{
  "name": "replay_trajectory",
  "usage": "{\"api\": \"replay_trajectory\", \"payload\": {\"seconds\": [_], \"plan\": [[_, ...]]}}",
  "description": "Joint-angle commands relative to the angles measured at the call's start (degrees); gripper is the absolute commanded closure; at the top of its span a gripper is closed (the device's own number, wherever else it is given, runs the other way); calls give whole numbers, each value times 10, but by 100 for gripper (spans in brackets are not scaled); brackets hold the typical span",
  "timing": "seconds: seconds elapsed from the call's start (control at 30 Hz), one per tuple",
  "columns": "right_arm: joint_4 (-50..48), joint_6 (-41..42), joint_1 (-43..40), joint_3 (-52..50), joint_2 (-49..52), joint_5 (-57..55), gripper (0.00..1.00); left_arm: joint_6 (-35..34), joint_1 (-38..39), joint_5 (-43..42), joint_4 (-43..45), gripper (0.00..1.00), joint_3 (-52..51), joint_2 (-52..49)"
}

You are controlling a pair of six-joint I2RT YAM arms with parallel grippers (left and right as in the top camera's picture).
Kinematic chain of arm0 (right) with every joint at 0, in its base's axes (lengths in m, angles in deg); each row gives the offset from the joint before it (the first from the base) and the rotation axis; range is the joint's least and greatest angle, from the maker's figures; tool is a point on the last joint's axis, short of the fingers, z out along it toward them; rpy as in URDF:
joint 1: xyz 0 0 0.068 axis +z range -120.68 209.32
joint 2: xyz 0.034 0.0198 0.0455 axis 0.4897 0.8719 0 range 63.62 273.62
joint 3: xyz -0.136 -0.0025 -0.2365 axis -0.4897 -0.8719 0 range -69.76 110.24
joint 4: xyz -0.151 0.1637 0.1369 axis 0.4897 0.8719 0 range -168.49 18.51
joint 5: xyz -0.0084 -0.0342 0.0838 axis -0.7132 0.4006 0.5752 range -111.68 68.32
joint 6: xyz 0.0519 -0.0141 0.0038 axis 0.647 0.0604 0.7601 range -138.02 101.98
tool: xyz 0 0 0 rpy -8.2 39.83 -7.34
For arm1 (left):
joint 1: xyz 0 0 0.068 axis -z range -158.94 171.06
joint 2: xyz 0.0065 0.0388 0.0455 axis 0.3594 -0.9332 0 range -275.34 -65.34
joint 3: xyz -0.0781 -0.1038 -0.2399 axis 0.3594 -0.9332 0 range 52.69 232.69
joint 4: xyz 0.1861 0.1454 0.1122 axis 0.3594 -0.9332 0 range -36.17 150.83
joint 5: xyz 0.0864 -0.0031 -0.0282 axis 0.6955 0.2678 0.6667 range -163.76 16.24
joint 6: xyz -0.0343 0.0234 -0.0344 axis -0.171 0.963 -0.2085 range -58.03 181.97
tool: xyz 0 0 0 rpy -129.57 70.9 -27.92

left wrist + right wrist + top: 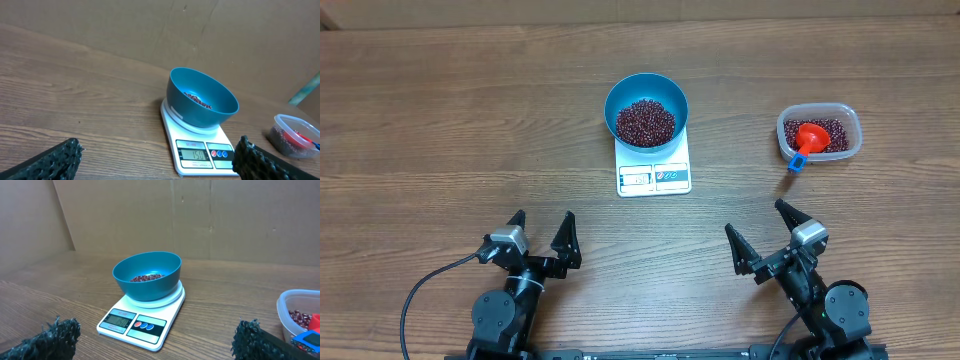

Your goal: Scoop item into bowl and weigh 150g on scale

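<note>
Beans (645, 122) in blue bowl (646, 82) atop white scale (654, 178)

Matt wood-grain table (440, 120); smooth plastic bowl (646, 85); clr plastic tub (820, 106).

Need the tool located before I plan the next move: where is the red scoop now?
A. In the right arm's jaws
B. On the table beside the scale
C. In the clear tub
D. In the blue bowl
C: the red scoop lies inside the clear tub, with its blue handle poking out over the tub's near rim.
</note>
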Motion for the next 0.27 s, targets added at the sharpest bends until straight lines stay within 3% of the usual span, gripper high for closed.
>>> {"api": "replay_trajectory", "payload": {"seconds": [0.0, 0.23], "plan": [[-3, 2, -1, -6, -6, -6, 0, 11, -2, 6, 1, 0, -3, 6], [-3, 2, -1, -6, -6, -6, 0, 11, -2, 6, 1, 0, -3, 6]]}}
